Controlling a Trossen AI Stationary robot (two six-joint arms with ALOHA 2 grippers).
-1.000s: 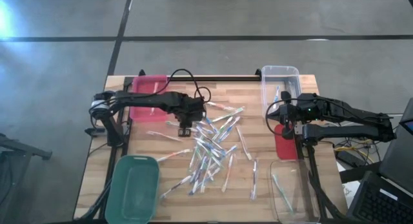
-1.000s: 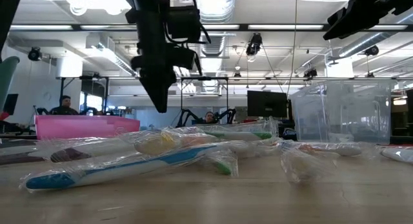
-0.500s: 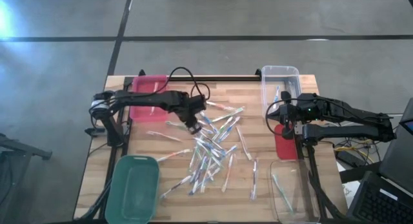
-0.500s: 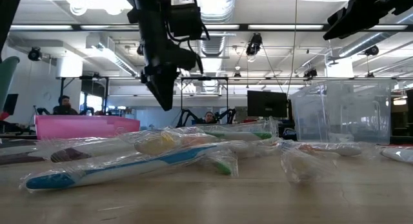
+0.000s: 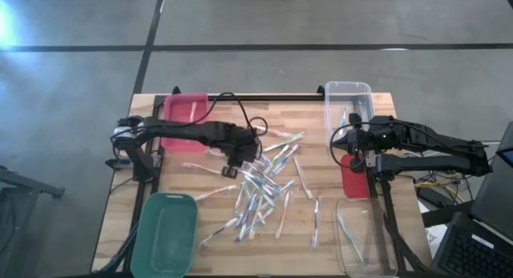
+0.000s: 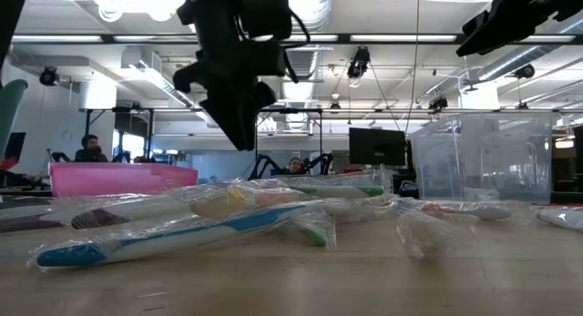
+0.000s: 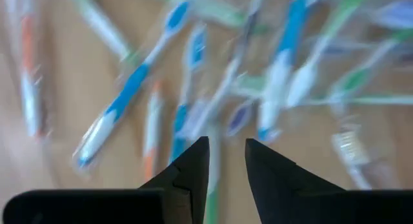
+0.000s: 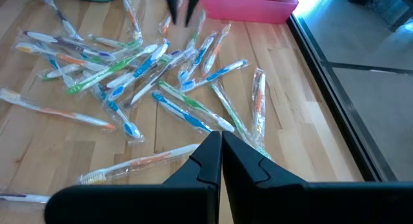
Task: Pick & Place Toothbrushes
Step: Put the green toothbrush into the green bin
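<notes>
Toothbrushes (image 5: 260,186) lie heaped mid-frame on the table (image 5: 321,230), directly below the left gripper (image 5: 238,160), whose empty jaws stand partly apart above them, while the right gripper (image 5: 354,159), jaws together, waits well off right.

toothbrushes (image 5: 260,186): about 24 on the table, too tangled to count well (each in a clear wrapper), plus 1 or 2 in each clear bin | pink bin (image 5: 183,120): 1 | green bin (image 5: 166,234): 1 | clear bins (image 5: 348,99): 2 | red thing (image 5: 353,179): 1 | robot arms (image 5: 184,132): 2
</notes>
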